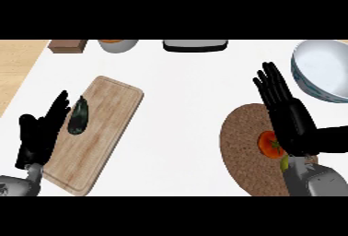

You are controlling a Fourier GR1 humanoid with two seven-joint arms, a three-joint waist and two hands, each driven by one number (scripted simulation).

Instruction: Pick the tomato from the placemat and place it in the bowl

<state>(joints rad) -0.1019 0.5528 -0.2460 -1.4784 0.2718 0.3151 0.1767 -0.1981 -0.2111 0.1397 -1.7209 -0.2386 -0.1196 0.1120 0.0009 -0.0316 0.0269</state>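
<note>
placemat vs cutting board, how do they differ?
The placemat is round and dark brown; the cutting board is oblong, pale wood, lying at a slant. The placemat bears a red tomato, partly hidden under the open right robot hand; the cutting board bears a dark long vegetable, with the open left robot hand at its left edge. Both lie flat on the white counter.
</note>
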